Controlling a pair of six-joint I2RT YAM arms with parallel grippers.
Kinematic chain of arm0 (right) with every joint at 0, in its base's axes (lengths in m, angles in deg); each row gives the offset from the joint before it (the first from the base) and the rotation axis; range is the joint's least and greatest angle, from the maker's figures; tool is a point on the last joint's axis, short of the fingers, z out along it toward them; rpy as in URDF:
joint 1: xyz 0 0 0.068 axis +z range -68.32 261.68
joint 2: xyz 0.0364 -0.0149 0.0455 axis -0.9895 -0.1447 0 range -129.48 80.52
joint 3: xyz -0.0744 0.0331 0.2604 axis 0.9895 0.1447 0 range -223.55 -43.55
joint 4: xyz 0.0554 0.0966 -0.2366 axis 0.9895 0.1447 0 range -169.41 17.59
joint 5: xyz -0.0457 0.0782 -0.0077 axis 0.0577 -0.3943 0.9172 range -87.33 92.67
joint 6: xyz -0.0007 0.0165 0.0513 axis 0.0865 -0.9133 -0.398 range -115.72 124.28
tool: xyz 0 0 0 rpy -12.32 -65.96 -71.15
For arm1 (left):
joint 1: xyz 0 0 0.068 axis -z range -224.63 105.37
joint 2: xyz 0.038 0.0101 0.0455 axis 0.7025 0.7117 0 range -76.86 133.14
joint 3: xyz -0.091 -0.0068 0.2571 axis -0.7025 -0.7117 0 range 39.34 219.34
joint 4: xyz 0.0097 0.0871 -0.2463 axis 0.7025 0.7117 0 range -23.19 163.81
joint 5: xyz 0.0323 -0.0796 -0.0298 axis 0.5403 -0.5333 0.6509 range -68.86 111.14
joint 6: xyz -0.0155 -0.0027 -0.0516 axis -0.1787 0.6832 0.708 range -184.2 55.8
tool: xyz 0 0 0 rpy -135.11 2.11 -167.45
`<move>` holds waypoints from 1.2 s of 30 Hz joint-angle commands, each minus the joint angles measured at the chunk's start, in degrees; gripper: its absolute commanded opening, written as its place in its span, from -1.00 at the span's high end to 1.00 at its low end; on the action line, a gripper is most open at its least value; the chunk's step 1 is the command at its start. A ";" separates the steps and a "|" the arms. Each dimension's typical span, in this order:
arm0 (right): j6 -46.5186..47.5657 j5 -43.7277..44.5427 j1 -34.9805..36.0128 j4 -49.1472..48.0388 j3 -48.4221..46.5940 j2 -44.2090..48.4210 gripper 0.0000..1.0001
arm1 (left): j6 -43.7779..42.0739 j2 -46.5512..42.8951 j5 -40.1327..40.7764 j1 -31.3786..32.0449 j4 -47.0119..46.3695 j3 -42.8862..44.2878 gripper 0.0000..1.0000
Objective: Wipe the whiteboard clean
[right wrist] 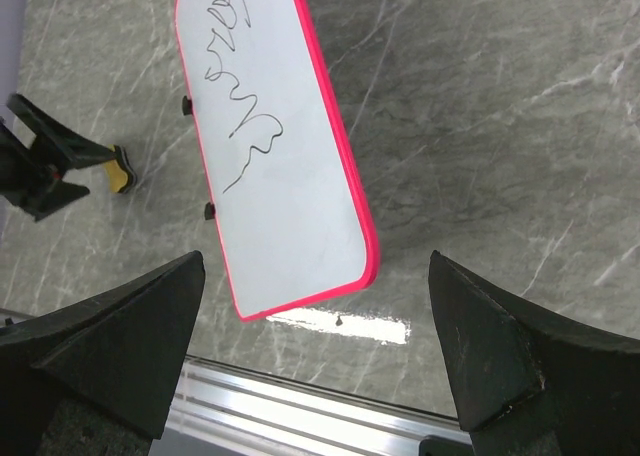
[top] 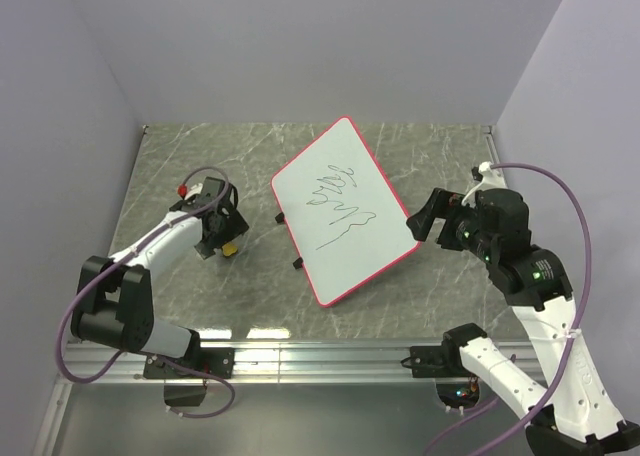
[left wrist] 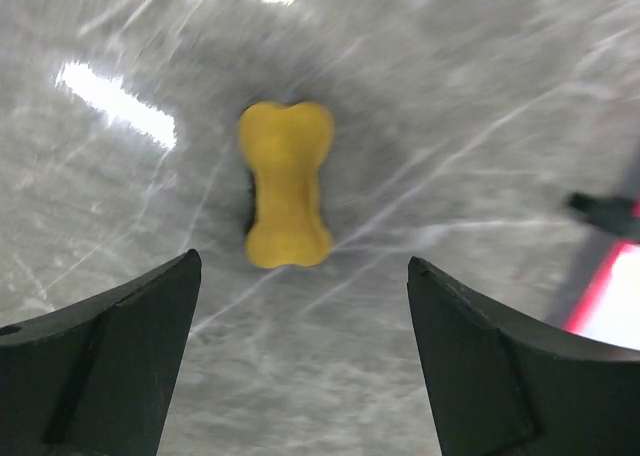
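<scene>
The whiteboard (top: pixel 345 208), white with a red-pink frame and black scribbles, lies tilted at the table's middle; it also shows in the right wrist view (right wrist: pixel 275 146). The small yellow eraser (left wrist: pixel 286 183) lies on the grey marble table, left of the board, partly hidden under my left gripper in the top view (top: pixel 231 247). My left gripper (left wrist: pixel 300 361) is open just above the table, the eraser a little beyond its fingertips. My right gripper (right wrist: pixel 315 351) is open and empty, raised by the board's right edge (top: pixel 422 216).
Two small black clips (top: pixel 281 217) sit at the board's left edge. An aluminium rail (top: pixel 320 354) runs along the near table edge. Lilac walls close in the left, back and right sides.
</scene>
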 commanded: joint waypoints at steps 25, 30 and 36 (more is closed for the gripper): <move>1.32 -2.40 0.85 1.12 -3.90 -1.53 -1.00 | -3.31 7.72 0.64 -1.01 -10.29 -3.48 0.99; 0.80 -4.95 0.77 -1.86 -10.13 -6.98 -1.00 | -4.63 2.28 -4.71 -0.31 -9.14 0.65 0.99; -0.87 -7.66 -0.72 -5.82 -15.68 -17.43 -0.99 | -5.77 1.03 -12.36 5.49 -9.31 12.42 0.99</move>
